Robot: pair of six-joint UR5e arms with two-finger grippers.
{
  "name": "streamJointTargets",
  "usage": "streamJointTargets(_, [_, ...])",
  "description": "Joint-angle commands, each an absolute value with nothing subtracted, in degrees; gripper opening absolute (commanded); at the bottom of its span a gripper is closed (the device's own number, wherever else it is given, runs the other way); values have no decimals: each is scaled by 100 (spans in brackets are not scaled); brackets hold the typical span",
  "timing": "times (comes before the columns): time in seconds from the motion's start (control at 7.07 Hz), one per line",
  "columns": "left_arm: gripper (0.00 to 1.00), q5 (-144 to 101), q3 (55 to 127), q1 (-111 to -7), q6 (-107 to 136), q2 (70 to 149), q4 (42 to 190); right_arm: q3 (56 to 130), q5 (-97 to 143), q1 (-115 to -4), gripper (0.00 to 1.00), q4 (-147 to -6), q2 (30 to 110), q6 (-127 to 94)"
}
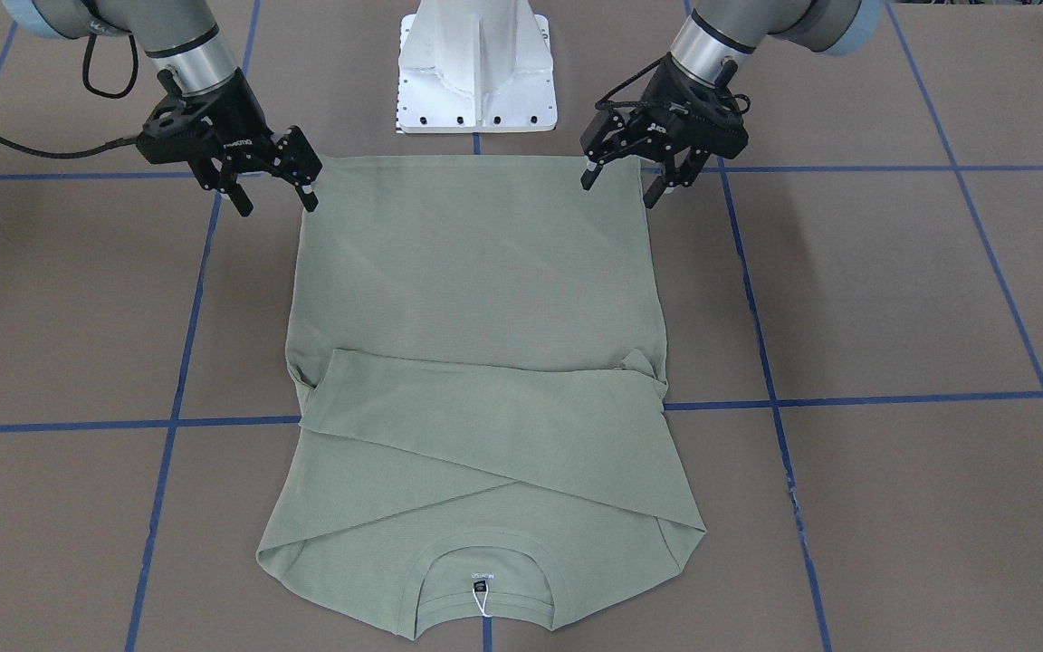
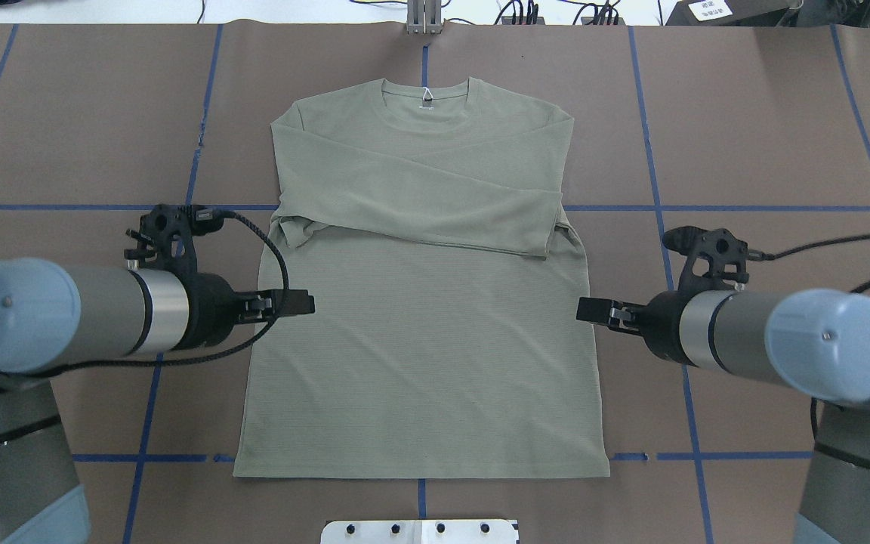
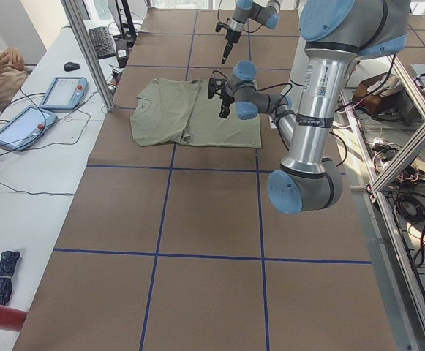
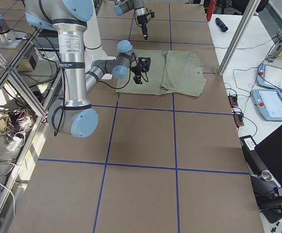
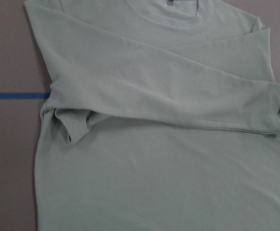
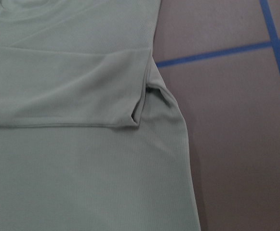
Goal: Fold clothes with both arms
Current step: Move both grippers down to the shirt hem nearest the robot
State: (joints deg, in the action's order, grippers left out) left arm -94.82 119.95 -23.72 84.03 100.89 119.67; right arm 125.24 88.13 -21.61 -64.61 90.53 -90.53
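Left hand (image 1: 619, 192) and right hand (image 1: 277, 206) are noted open, empty, over the shirt's side edges; crossed sleeves (image 1: 485, 407) could be dislodged by uneven lifting.

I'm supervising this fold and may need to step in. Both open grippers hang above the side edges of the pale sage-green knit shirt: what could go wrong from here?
1. The left gripper and right gripper hang above the side edges of the pale sage-green knit shirt, so a pinch might catch only one layer or miss.
2. The folded sleeves lie loose across the chest, one cuff bunched; carrying the hem over could drag them askew.
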Motion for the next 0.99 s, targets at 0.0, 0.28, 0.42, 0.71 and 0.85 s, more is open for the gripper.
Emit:
streamJointTargets(0.0, [65,-8434,12059,-1306,10039,9573,12234,12874,7712,-1129,92,-5906,9964,-10524])
streamJointTargets(0.28, [65,-7685,12024,-548,10755,9186,12382,12885,7182,-686,94,-5915,9984,-11100])
streamJointTargets(0.42, [65,-7551,12023,-449,10758,8915,12575,12885,7146,-659,96,-5915,9984,-11101])
streamJointTargets(0.71, [65,-7515,12023,-282,10740,8588,12656,12876,7040,-642,96,-5924,9976,-11145])
streamJointTargets(0.85, [66,-7506,12006,-177,10740,8526,12648,12876,7040,-642,96,-5924,9976,-11145])
